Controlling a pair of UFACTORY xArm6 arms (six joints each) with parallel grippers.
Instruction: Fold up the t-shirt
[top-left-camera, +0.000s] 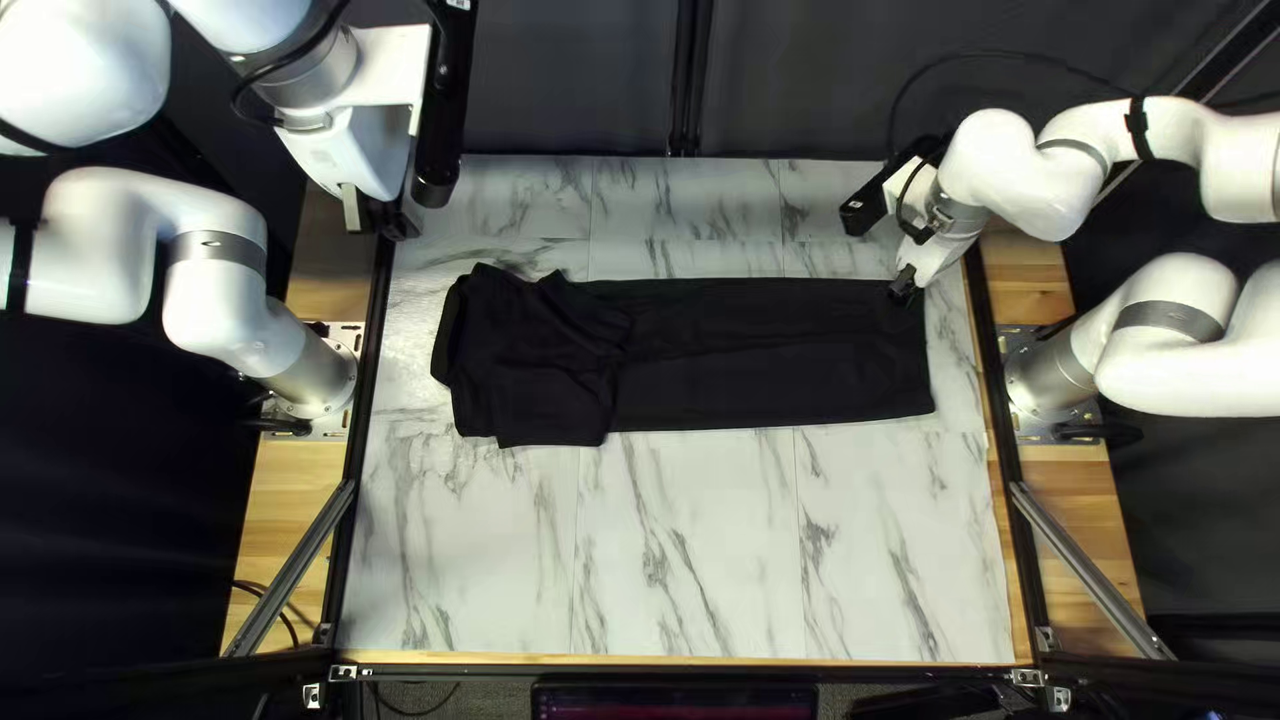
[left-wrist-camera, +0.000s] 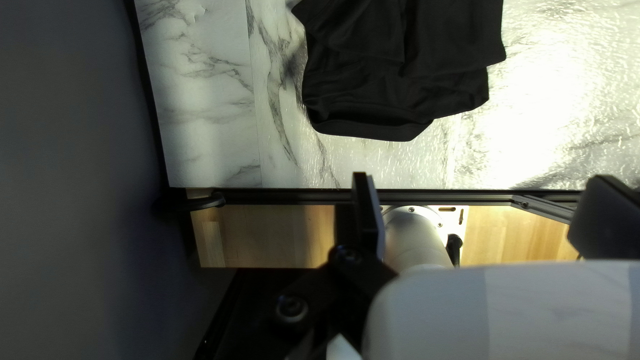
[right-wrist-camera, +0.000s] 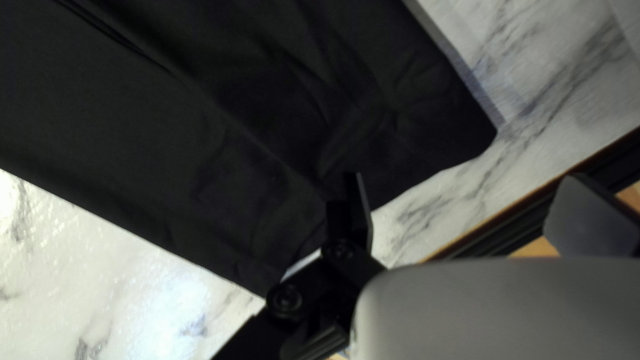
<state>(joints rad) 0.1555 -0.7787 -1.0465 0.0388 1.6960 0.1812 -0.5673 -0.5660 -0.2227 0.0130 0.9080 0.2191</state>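
- One diagonal metal bar (top-left-camera: pixel 291 571) is slanting beside the desk (top-left-camera: pixel 720 560) at eight o'clock, as the top left view is showing it.
- My left arm base (top-left-camera: pixel 314 380) is standing at nine o'clock, on a wooden side board (top-left-camera: pixel 287 500).
- My left pincer (top-left-camera: pixel 376 230) is hanging raised at ten o'clock, by the desk's far corner and well apart from the shirt. Its fingers (left-wrist-camera: pixel 373 217) are standing spread, with nothing being pinched.
- Black t-shirt (top-left-camera: pixel 760 354) is lying across the far half of the desk, reaching from about ten o'clock to about two, with its middle toward twelve. Its ten o'clock end is bunching into uneven, wrinkled layers, while the rest is running as a long, flatter strip toward two. In the left wrist view, a banded edge (left-wrist-camera: pixel 363 129) is lying at the near end, ahead of that pincer.
- Dark curtain (top-left-camera: pixel 574 80) is hanging behind the desk at twelve o'clock.
- My right pincer (top-left-camera: pixel 904 283) is reaching down at two o'clock, over the shirt's far corner at that end. Its fingers (right-wrist-camera: pixel 362 207) are also standing spread: one is showing against the fabric near its edge, the other off beyond it. Whether either is touching the cloth, I cannot tell.
- My right arm base (top-left-camera: pixel 1054 374) is standing at three o'clock, beyond the desk's edge.
- Another slanting bar (top-left-camera: pixel 1091 571) is running at four o'clock.
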